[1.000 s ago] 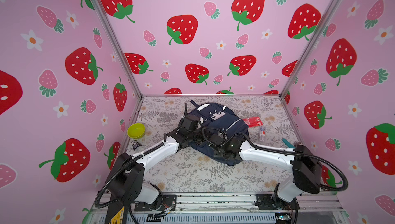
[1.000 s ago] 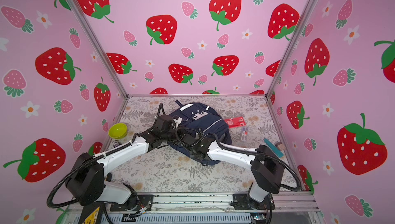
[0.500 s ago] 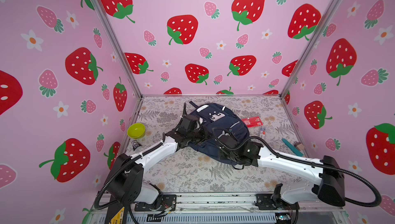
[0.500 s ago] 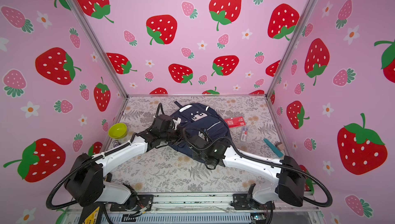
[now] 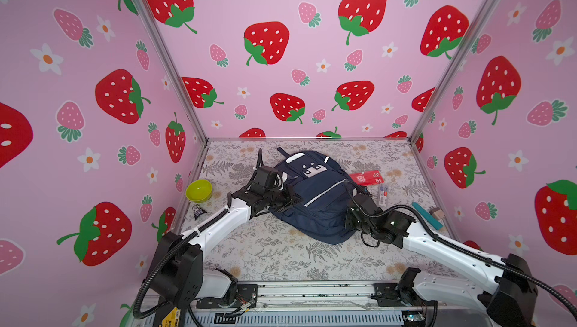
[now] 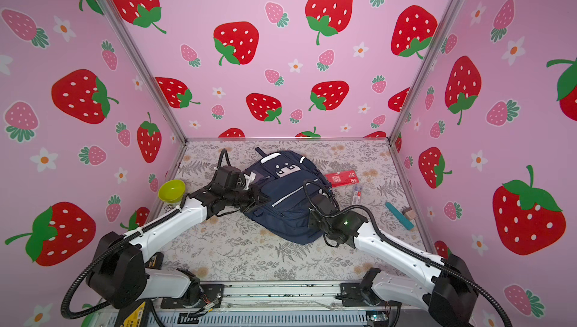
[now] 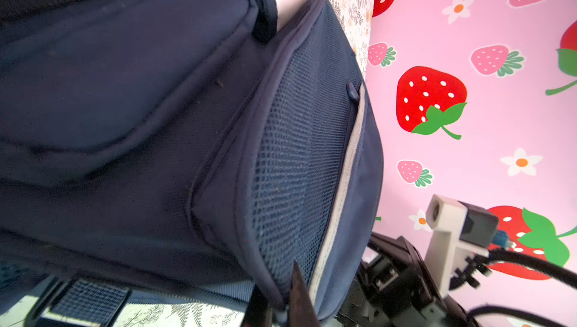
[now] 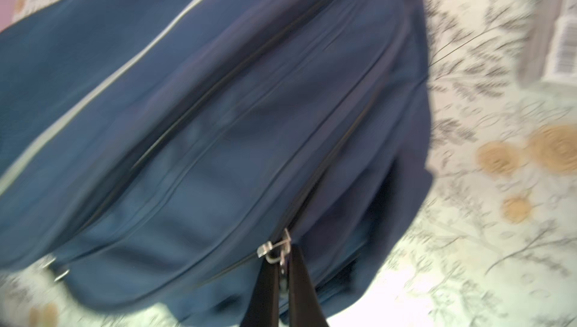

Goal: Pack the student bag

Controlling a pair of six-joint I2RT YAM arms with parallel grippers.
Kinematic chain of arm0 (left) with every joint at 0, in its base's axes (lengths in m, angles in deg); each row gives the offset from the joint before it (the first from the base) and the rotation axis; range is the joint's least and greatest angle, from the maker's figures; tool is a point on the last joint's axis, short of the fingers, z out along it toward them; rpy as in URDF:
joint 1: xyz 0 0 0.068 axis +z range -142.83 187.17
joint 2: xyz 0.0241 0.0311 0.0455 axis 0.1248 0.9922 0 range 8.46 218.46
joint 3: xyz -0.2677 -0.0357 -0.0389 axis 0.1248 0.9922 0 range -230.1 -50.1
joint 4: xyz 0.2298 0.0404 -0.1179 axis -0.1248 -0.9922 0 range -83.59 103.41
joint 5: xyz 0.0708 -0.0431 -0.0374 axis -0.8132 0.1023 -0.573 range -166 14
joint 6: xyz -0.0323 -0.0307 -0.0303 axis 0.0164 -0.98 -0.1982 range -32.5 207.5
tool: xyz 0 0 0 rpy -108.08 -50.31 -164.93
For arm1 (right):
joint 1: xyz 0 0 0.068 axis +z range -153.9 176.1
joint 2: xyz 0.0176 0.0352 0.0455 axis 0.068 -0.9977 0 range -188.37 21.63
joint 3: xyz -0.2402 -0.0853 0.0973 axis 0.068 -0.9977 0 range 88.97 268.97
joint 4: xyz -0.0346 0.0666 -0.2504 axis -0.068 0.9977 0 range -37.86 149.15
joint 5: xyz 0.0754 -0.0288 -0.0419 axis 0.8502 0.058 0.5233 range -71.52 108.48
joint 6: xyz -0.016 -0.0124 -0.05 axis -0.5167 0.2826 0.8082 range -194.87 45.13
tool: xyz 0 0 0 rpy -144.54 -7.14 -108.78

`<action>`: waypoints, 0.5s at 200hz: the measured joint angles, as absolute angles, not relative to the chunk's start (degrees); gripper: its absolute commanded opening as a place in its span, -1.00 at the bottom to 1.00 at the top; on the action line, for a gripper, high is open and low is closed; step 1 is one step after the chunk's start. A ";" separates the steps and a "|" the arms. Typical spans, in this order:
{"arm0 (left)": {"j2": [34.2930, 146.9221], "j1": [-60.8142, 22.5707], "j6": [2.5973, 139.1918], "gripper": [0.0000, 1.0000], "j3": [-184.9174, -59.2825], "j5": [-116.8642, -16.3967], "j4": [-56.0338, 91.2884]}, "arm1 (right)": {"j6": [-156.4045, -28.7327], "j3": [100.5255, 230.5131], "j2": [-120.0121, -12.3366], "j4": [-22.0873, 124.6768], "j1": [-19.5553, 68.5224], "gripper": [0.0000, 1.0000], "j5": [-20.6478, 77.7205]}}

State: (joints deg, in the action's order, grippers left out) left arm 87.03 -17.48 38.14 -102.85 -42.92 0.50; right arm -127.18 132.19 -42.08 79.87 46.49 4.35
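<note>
The student bag (image 5: 315,199) (image 6: 285,206), a navy-blue backpack with a white face patch, lies flat in the middle of the floral table. My left gripper (image 5: 295,200) (image 6: 265,199) is at the bag's left side. In the left wrist view it (image 7: 282,299) is shut on the edge of the bag's mesh side pocket (image 7: 299,153). My right gripper (image 5: 349,220) (image 6: 312,220) is at the bag's near right edge. In the blurred right wrist view it (image 8: 282,267) is shut on a metal zip pull (image 8: 274,249) at the end of a zip line.
A green bowl (image 5: 199,190) and a small dark packet (image 5: 198,211) sit by the left wall. Right of the bag lie a red packet (image 5: 367,178), a clear pen pack (image 5: 383,195), a teal bar (image 5: 427,215) and a small block (image 5: 436,213).
My right gripper has travelled from the bag's middle to its near right edge, still shut on the zip pull. The left gripper has moved a little to the left.
</note>
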 measured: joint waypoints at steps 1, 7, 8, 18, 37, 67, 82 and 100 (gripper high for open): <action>87.01 -17.37 38.20 -1.00 -102.85 -42.86 0.37 | -126.94 132.08 -42.10 79.65 46.32 -1.00 4.53; 86.96 -16.40 38.75 -1.00 -102.85 -42.20 -0.26 | -125.72 131.66 -42.18 78.69 45.90 -1.00 5.25; 86.96 -16.30 38.84 -1.00 -102.85 -42.16 -0.35 | -125.59 131.64 -42.18 78.58 45.88 -1.00 5.31; 86.94 -14.24 40.13 -1.00 -102.85 -41.19 -1.77 | -123.56 131.60 -42.71 77.38 46.25 -1.00 6.34; 86.96 -9.28 42.53 -1.00 -103.00 -40.06 -4.90 | -121.00 132.12 -44.55 75.26 49.84 -1.00 6.95; 88.17 -1.50 45.44 -0.38 -105.06 -40.32 -9.90 | -118.51 136.21 -50.21 72.00 60.13 -1.00 7.22; 88.49 1.10 45.70 -0.06 -106.13 -44.17 -10.23 | -118.29 138.11 -52.92 71.24 63.06 -1.00 8.51; 86.96 2.59 45.74 0.07 -106.24 -47.23 -10.71 | -118.42 139.55 -55.71 70.28 64.55 -1.00 11.17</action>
